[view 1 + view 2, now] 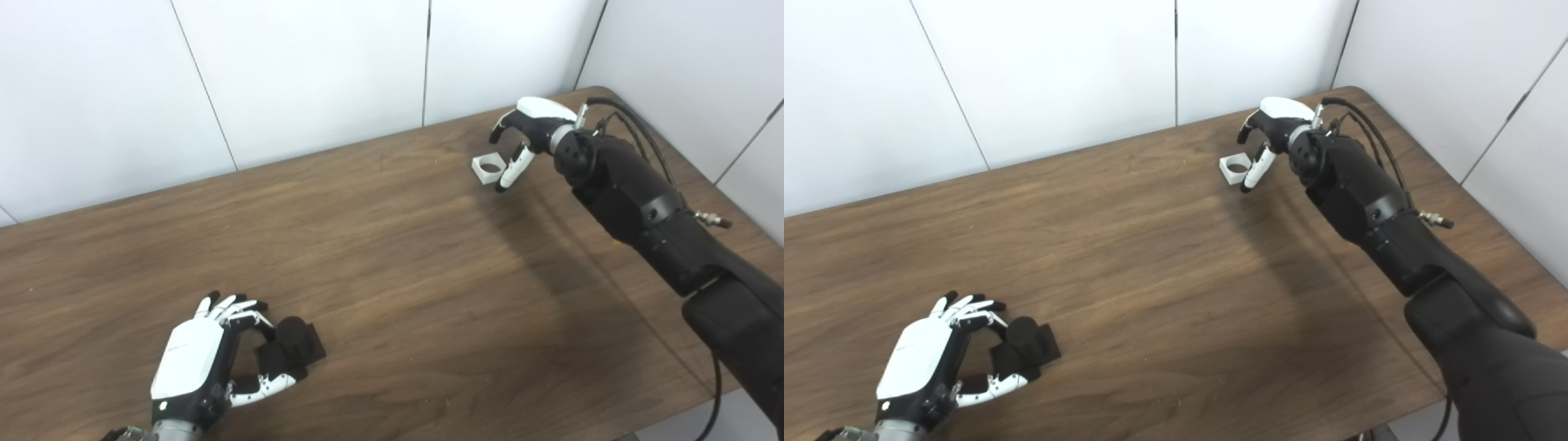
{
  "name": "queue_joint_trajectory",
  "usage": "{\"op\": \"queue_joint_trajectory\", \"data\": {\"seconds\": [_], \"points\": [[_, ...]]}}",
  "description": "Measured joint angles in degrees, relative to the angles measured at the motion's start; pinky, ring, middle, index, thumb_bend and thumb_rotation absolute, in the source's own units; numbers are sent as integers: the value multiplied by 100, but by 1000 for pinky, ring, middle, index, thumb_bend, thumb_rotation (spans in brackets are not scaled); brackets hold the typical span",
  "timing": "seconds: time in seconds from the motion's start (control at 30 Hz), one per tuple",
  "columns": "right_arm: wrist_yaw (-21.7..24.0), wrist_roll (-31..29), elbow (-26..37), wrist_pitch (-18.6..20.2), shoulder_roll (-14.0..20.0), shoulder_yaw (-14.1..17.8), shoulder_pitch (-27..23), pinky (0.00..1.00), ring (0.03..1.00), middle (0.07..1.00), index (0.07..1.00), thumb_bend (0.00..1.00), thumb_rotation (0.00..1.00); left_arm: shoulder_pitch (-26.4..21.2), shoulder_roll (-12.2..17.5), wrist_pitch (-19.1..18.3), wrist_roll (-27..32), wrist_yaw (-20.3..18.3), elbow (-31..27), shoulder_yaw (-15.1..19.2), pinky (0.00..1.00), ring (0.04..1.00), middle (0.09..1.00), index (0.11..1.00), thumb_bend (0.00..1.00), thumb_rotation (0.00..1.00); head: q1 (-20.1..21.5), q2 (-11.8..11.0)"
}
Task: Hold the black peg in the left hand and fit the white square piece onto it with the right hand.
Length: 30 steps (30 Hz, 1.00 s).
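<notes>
The black peg (294,346), a short cylinder on a square base, rests on the wooden table (392,263) at the front left. My left hand (202,361) lies just left of it, curved fingers at the peg's far side and thumb at its near side, not visibly clamped. The white square piece (488,168) with a round hole lies on the table at the far right. My right hand (520,138) hovers over it, open, thumb beside the piece's right edge and fingers arched above its far side.
White wall panels stand right behind the table's far edge. The table's right edge and rounded far corner (603,92) are close to my right arm (637,202). A cable runs along that arm.
</notes>
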<state>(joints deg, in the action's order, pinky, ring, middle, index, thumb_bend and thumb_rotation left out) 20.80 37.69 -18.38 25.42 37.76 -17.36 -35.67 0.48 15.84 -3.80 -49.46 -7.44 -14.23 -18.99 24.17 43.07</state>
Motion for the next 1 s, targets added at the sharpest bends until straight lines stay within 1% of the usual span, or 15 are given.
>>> {"op": "queue_joint_trajectory", "data": {"seconds": [0.2, 0.37, 0.7, 1.0], "points": [[1, -3, 1, 0, -73, -1, 0, 1000, 989, 905, 712, 823, 170, 4, -14, -4, -7, -7, -1, 6, 1000, 894, 785, 486, 521, 50, -9, 9], [2, -3, 1, 0, -73, 0, 2, 1000, 981, 891, 699, 821, 163, 8, -31, -18, -31, -20, -8, 5, 1000, 891, 783, 486, 521, 49, 0, 9], [8, -3, 1, 25, -73, 3, 3, 1000, 986, 899, 679, 816, 155, 18, -34, -14, -65, -23, -29, -2, 1000, 890, 781, 486, 521, 50, 0, 35], [167, 31, 17, 89, -38, 3, 9, 1000, 988, 903, 647, 797, 139, 30, -56, -15, -65, -29, -41, 2, 1000, 893, 784, 487, 521, 50, 26, 44]]}}
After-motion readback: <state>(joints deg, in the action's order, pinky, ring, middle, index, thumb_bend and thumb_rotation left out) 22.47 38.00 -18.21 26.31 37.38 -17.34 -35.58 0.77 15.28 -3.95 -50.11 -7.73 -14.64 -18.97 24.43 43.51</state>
